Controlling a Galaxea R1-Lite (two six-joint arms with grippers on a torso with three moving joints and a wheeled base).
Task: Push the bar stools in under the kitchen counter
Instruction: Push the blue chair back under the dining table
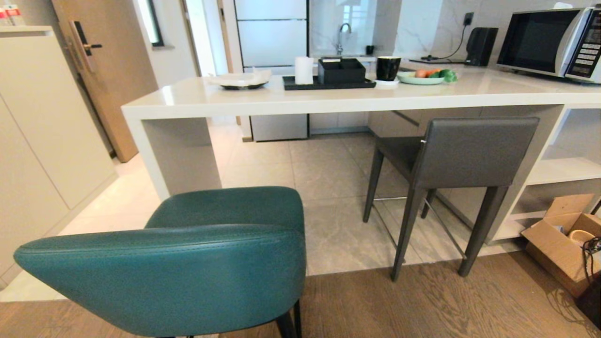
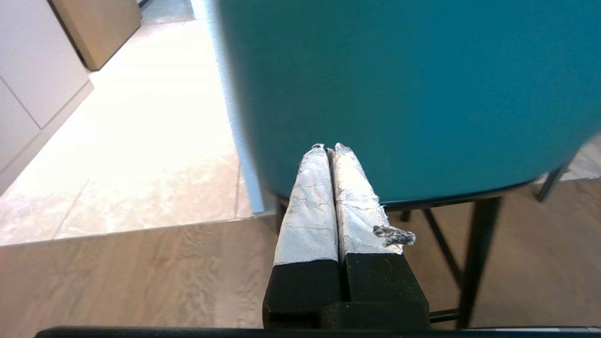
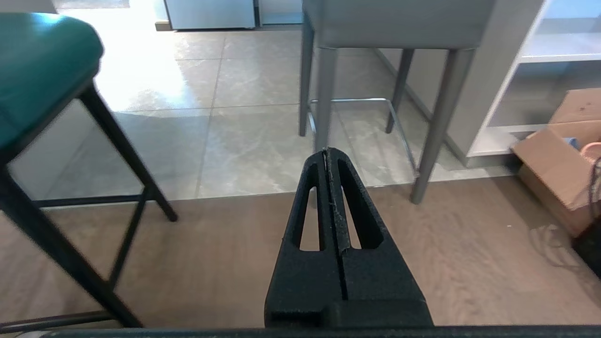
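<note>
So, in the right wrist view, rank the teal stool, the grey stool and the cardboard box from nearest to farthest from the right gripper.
From the shut right gripper:
1. Teal stool, off to the robot's left.
2. Grey stool, straight ahead on the tile; its front leg lies well past the fingertips.
3. Cardboard box, to the robot's right by the white shelves.
Teal stool versus box is clear.

a home kitchen: a long white counter (image 1: 197, 101) carries a microwave (image 1: 547, 42) at its right end, a mug (image 1: 388, 68), a plate of vegetables (image 1: 422, 77) and a tray (image 1: 328, 83) near its far edge. behind it stand a sink tap (image 1: 342, 37) against marble wall and a wooden door (image 1: 101, 70); two bar stools (image 1: 460, 155) stand on tile and wood floor.
</note>
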